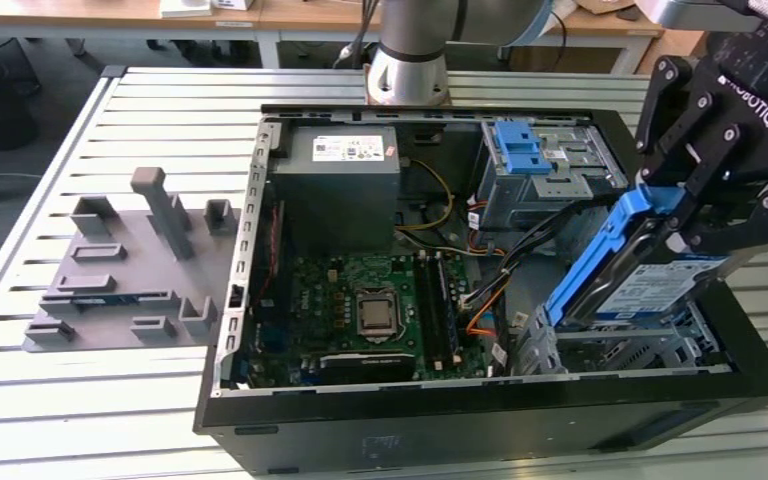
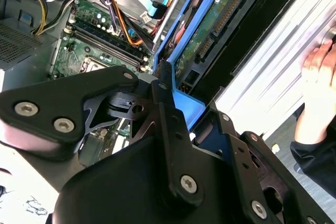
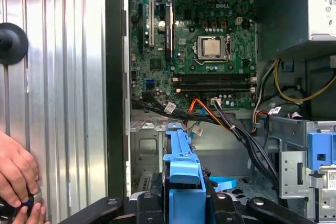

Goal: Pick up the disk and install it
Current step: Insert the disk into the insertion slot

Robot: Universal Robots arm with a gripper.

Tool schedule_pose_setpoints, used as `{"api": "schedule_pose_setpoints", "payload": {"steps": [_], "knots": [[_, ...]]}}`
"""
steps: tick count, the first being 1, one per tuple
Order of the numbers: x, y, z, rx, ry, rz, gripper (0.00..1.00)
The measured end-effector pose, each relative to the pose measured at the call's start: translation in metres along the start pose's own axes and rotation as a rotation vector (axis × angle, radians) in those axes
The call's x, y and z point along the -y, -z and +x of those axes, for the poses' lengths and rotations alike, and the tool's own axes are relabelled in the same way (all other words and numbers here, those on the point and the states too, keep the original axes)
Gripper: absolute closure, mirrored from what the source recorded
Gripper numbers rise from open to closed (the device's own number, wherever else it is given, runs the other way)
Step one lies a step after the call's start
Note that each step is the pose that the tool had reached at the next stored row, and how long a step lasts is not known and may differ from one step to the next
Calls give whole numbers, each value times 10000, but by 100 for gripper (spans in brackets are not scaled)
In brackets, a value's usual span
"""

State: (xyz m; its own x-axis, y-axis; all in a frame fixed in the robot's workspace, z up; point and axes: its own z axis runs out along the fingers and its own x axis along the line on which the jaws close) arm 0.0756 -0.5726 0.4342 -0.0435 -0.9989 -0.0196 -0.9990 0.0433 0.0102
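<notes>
So the pincer (image 1: 688,212) is clamped on the disk (image 1: 651,285), gripping the upper end of its blue bracket (image 1: 598,262). The disk hangs tilted inside the case (image 1: 424,440), in the front corner on the exterior view's right. Its lower end is down at the empty metal bay (image 1: 624,350) in that corner, touching or nearly so, hard to call. The slant makes sense to me: my guess is the drive has to enter the bay low edge first, and a grip on the far end keeps the fingers off the case walls. The second wrist view shows the disk from below (image 2: 210,30), green board and connector visible, with the fingers (image 2: 168,108) pinching the end of the bracket. In the first wrist view the bracket (image 3: 181,171) runs out from the pincer (image 3: 181,208) towards the bay, with the cables (image 3: 231,124) and motherboard (image 3: 199,51) deeper in the case, so this angle looks chosen to stay clear of the wiring. A person's hand (image 3: 16,177) rests on the desk (image 3: 63,77) just outside the case, holding something small, can't tell what. Disk isn't seated yet, I'd say.
</notes>
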Motion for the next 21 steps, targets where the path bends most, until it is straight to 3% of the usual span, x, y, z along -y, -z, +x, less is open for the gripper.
{"api": "schedule_pose_setpoints", "payload": {"steps": [21], "knots": [[4, -108, 3, -2, -2, 0, 64]]}}
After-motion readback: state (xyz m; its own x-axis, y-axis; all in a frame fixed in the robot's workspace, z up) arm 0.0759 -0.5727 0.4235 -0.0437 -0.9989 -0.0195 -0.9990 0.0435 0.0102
